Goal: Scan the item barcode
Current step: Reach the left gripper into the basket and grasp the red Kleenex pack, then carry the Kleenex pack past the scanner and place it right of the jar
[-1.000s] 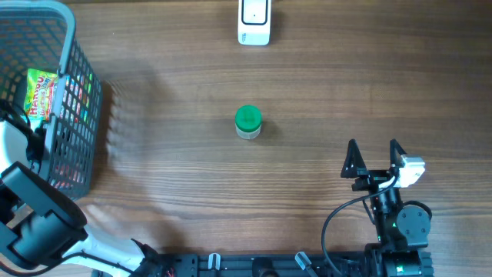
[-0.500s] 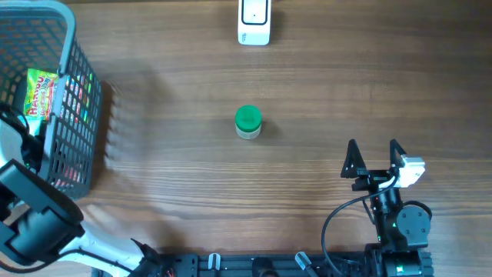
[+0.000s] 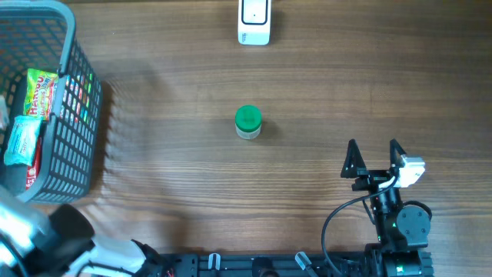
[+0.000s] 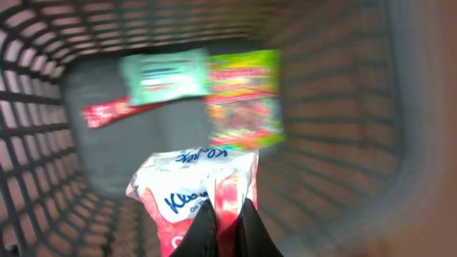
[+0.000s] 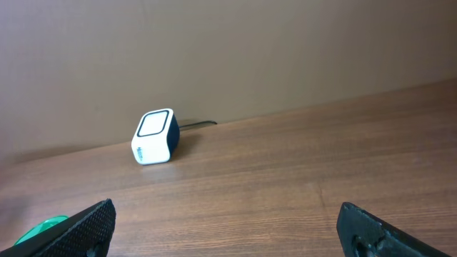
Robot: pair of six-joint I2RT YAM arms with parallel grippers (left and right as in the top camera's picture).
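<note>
In the left wrist view my left gripper (image 4: 223, 208) is shut on the edge of a red and white tissue pack (image 4: 189, 189), held over the inside of the grey basket (image 4: 335, 107). No barcode shows on it. The white scanner (image 3: 254, 21) stands at the table's far edge, also seen in the right wrist view as the scanner (image 5: 155, 135). My right gripper (image 3: 374, 151) rests open near the front right with nothing between its fingers. From overhead, only my blurred left arm (image 3: 38, 235) shows at the bottom left.
The basket (image 3: 73, 92) stands at the far left and holds a teal pack (image 4: 164, 75), a colourful candy bag (image 4: 243, 100) and a red wrapper (image 4: 107, 114). A green-lidded jar (image 3: 247, 121) stands mid-table.
My left gripper has shut on the tissue pack. The left arm has lifted up, uncovering the teal pack in the basket. The right arm has not moved.
</note>
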